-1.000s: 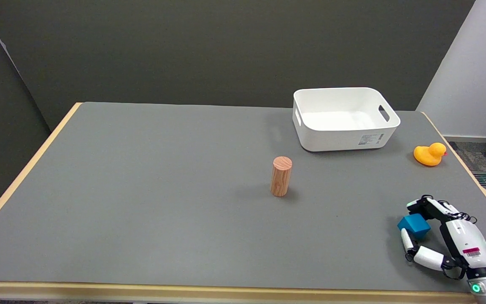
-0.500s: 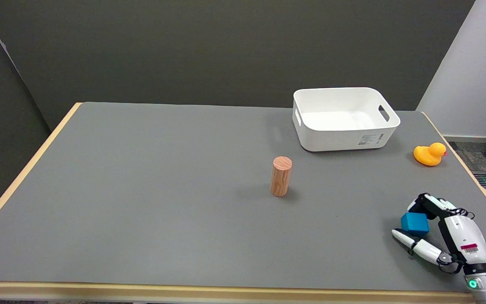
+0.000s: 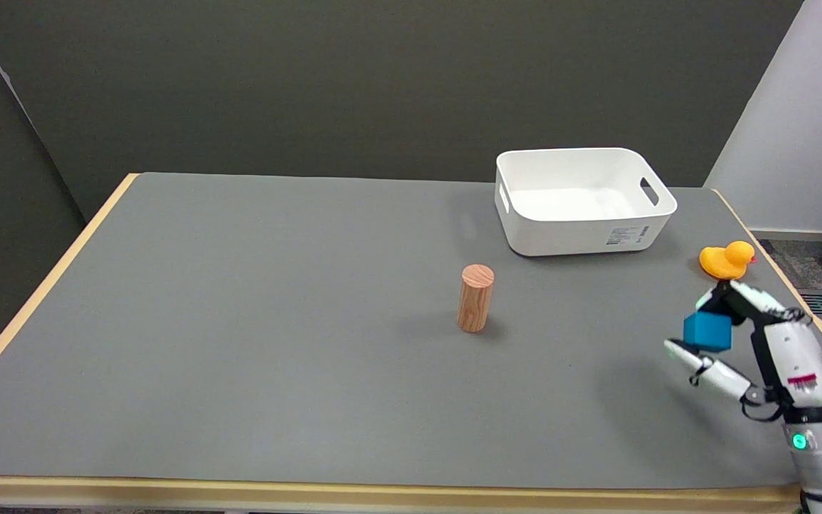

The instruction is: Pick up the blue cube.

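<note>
Near the bench's right edge, my right hand (image 3: 753,343) has the cube (image 3: 707,331) pinched between a thumb underneath and fingers (image 3: 721,300) curled over its top. From its soft shadow on the grey surface, I judge the cube is clear of the bench. My hold looks like a fingertip pinch rather than a full wrap, with the palm well back from the cube.

That is my main worry. With so little contact, a jolt or a quick wrist turn could let the cube pivot between the tips and drop. It looks smooth and hard-edged, so I expect it would slide rather than give under pressure; squeezing harder could pop it out sideways.

Just beyond my fingers sits the duck (image 3: 726,260), close to the edge. If I raise the hand along a line that drifts away from me, I could knock the duck off the bench.

Both the bin (image 3: 657,210) and the cylinder (image 3: 476,298) stand well apart to the left and pose no risk unless I swing wide.
</note>
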Action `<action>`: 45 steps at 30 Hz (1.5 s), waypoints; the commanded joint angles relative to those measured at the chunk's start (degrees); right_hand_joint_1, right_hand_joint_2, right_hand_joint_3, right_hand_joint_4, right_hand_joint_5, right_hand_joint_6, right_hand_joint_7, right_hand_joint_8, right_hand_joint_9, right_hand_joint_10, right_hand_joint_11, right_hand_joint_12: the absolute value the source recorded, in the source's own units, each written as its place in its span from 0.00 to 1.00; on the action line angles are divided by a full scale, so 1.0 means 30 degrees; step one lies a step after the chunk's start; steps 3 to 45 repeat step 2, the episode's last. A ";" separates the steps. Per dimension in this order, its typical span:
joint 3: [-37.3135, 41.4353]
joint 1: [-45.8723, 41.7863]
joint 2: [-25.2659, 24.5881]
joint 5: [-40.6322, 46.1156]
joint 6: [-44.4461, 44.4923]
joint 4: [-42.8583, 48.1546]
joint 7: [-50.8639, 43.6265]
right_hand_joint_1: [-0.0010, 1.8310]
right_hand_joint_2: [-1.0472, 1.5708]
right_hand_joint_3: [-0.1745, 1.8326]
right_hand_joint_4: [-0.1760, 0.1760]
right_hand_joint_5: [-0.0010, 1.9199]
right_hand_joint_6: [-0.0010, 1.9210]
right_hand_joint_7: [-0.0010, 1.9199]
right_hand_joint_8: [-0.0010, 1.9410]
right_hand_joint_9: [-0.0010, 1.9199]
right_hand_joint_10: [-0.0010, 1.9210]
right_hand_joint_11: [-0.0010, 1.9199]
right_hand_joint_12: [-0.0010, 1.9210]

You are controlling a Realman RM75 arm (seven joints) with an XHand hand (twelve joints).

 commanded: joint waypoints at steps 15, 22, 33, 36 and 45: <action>0.2358 0.1055 0.2740 -0.0874 -0.2500 0.6559 -0.2010 0.72 0.82 0.31 0.00 0.31 0.83 0.35 0.84 0.31 0.87 0.27 1.00; 0.2358 0.1055 0.2740 -0.0874 -0.2500 0.6559 -0.2010 0.72 0.82 0.31 0.00 0.31 0.83 0.35 0.84 0.31 0.87 0.27 1.00; 0.2358 0.1055 0.2740 -0.0874 -0.2500 0.6559 -0.2010 0.72 0.82 0.31 0.00 0.31 0.83 0.35 0.84 0.31 0.87 0.27 1.00; 0.2358 0.1055 0.2740 -0.0874 -0.2500 0.6559 -0.2010 0.72 0.82 0.31 0.00 0.31 0.83 0.35 0.84 0.31 0.87 0.27 1.00; 0.2358 0.1055 0.2740 -0.0874 -0.2500 0.6559 -0.2010 0.72 0.82 0.31 0.00 0.31 0.83 0.35 0.84 0.31 0.87 0.27 1.00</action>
